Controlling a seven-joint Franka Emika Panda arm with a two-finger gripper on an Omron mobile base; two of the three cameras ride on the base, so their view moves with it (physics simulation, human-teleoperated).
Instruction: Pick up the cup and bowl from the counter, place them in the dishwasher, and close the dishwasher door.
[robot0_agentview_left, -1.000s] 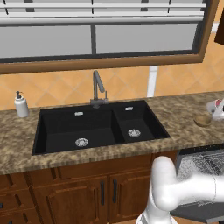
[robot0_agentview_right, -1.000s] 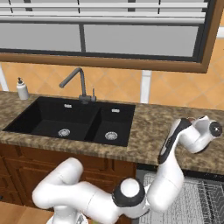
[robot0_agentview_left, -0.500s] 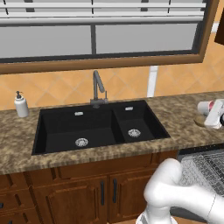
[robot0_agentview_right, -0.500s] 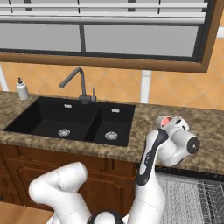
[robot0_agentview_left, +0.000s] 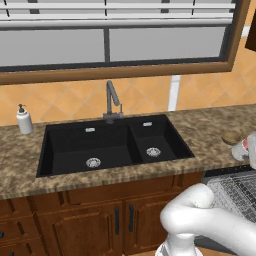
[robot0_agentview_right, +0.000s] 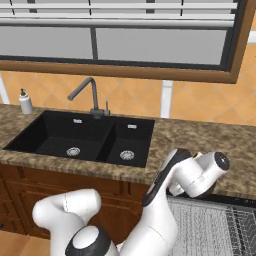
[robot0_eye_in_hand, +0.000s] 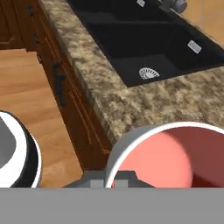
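One cup (robot0_eye_in_hand: 164, 159) sits right at the gripper in the hand view, its white rim and red-pink inside looming at about 5 o'clock of that picture, so close that its rim runs between the two fingertips at the bottom of the picture. The jaws are pressed together, pinching the cup. In the left base view the cup (robot0_agentview_left: 244, 149) shows at 3 o'clock, at the picture's right edge, raised just above the counter (robot0_agentview_left: 205, 137). The bowl (robot0_agentview_left: 231, 137), tan-brown and shallow, rests on the counter just beside the cup, toward 11 o'clock from it.

Below the cup, at 4 o'clock of the left base view, lies the grey wire rack of the dishwasher (robot0_agentview_left: 239, 192); the right base view shows that rack (robot0_agentview_right: 210, 225) at 5 o'clock.

Farther out, the black double sink (robot0_agentview_left: 112, 145) fills the counter's middle, with a faucet (robot0_agentview_left: 112, 102) at its 12 o'clock and a white soap bottle (robot0_agentview_left: 23, 120) at 9 o'clock. No writing or brand can be read anywhere.
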